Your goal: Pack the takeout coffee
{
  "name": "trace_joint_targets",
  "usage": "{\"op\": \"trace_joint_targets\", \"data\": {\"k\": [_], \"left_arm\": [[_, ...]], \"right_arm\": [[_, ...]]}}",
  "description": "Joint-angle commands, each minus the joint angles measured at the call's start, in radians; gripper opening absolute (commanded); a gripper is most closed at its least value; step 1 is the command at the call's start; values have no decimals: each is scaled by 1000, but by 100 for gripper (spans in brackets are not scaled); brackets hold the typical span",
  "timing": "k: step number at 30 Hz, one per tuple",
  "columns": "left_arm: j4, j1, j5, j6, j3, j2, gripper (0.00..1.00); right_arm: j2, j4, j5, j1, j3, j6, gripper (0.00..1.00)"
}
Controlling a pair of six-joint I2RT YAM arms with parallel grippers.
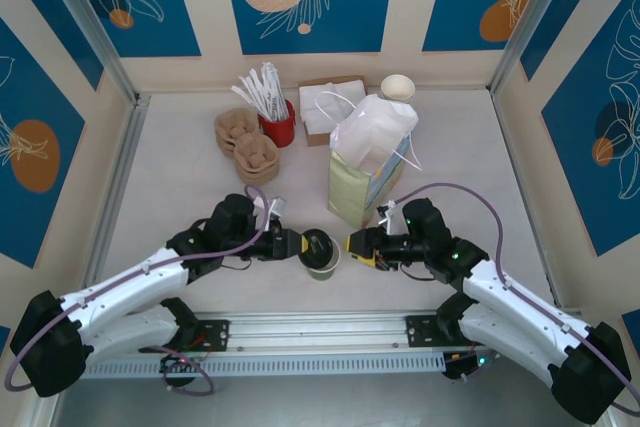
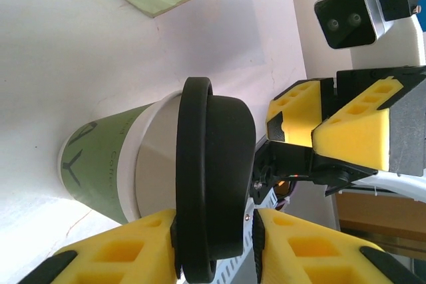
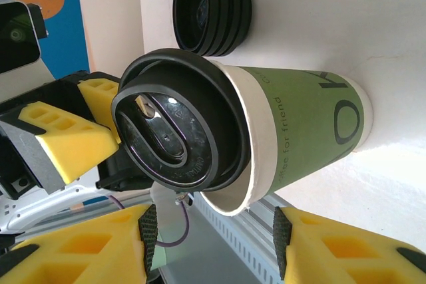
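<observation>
In front of the paper bag [image 1: 362, 187], off its left corner, the takeout coffee [image 1: 322, 255] stands upright on the table [image 1: 180, 197]. Its black lid [image 3: 180, 128] sits tilted, with one edge off the cup rim.

Left arm [image 1: 130, 292]: low, reaching in from front-left of the bag, wrist tilted down. The left gripper [image 1: 302, 245] straddles the lid, fingers [image 2: 113, 254] on either side. Cannot tell whether it is gripping or just clear.

Right arm [image 1: 510, 297]: low, reaching in from front-right of the bag. The right gripper [image 1: 352, 245] has its jaws parted, holds nothing, and is just short of the cup.

Bare tabletop runs left of the bag to the cup carriers [image 1: 247, 145] and right of the bag to the wall.
</observation>
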Motion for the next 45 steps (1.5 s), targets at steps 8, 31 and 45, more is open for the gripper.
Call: {"op": "trace_joint_targets", "data": {"k": [8, 31, 45], "left_arm": [[-41, 15, -25, 33, 1, 15, 37], [-20, 8, 33, 66, 21, 78, 43], [-41, -31, 32, 116, 59, 92, 50]], "right_arm": [[40, 25, 38, 50, 17, 16, 53], [81, 52, 61, 87, 37, 27, 56], [101, 58, 70, 100, 46, 29, 58]]}}
